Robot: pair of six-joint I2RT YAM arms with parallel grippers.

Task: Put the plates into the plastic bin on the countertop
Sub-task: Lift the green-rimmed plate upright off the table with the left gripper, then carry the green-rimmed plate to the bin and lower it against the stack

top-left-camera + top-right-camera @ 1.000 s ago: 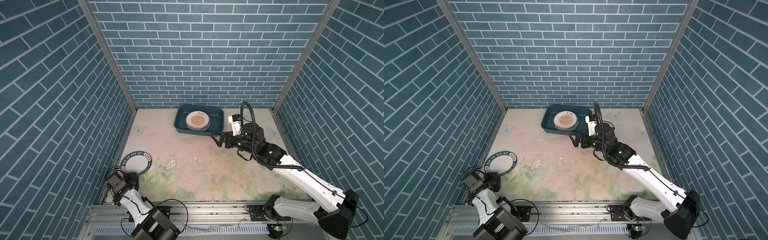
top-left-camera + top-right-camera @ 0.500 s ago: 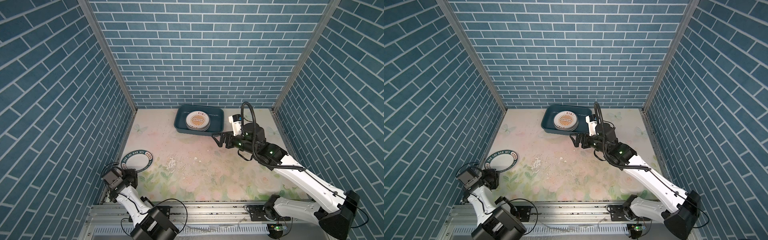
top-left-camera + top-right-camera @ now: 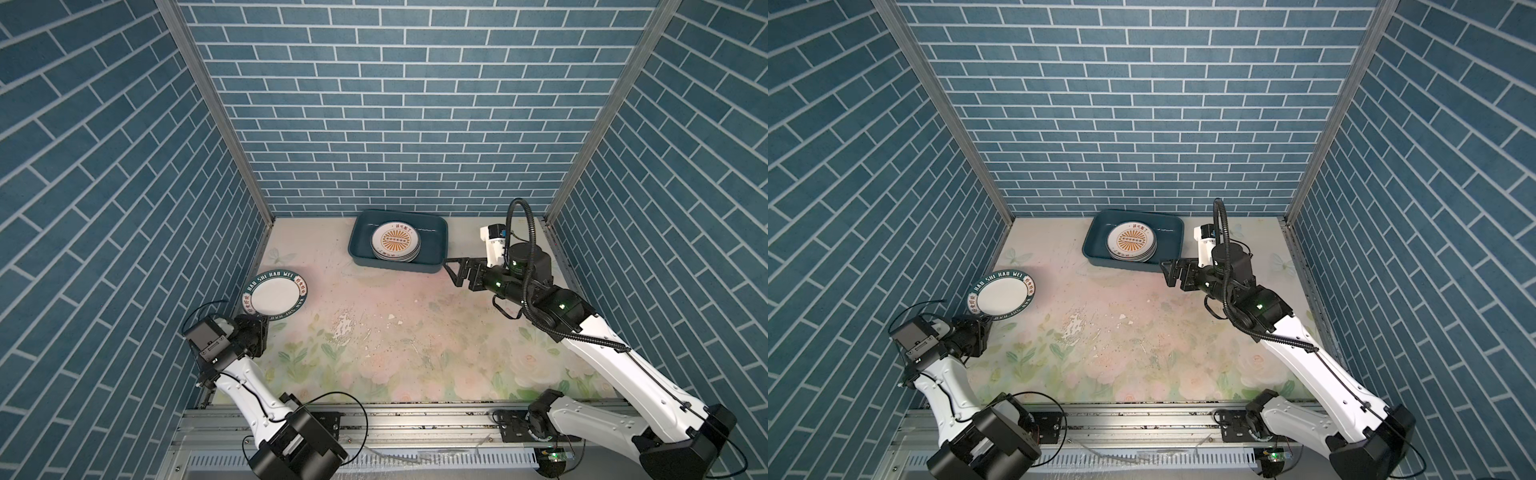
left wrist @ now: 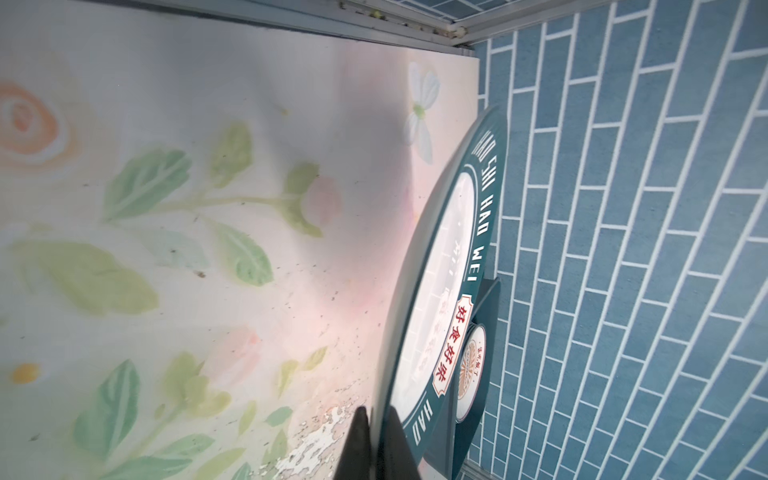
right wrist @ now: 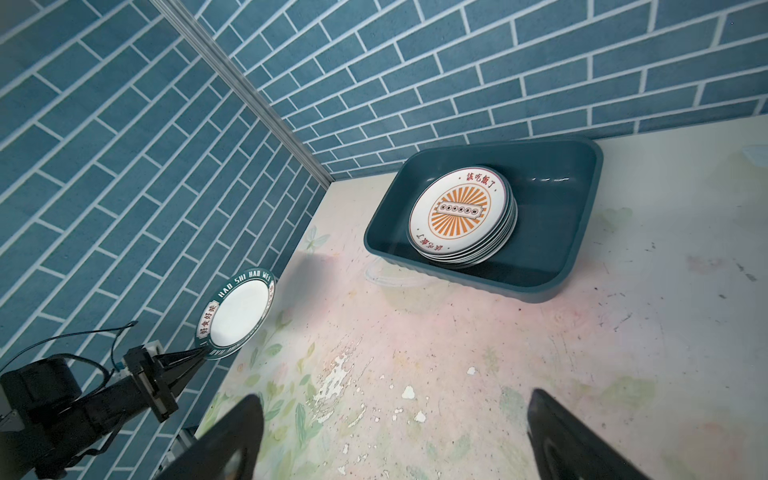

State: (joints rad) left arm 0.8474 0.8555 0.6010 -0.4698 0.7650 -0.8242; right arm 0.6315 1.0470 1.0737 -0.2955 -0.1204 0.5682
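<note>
My left gripper [image 3: 261,322] [image 4: 376,415] is shut on the rim of a white plate [image 3: 274,296] [image 3: 1001,296] [image 4: 436,270] with a green lettered rim. It holds the plate tilted above the countertop [image 3: 395,340] near the left wall. The dark teal plastic bin [image 3: 357,245] [image 3: 1094,241] [image 5: 561,232] stands at the back. It holds a stack of plates [image 3: 395,241] [image 5: 459,216] with an orange sunburst plate on top. My right gripper [image 3: 453,272] [image 3: 1169,272] [image 5: 392,399] hovers open and empty, just right of the bin's front right corner.
Blue brick walls close in the left, back and right sides. A scuffed, flaking patch [image 3: 345,328] marks the middle of the countertop. A metal rail [image 3: 415,419] runs along the front edge. Inside the bin, bare floor shows to the right of the stack.
The left gripper has raised the green-rimmed plate off the countertop and tipped it up, carrying it slightly toward the back. The right arm has moved slightly to the right.
</note>
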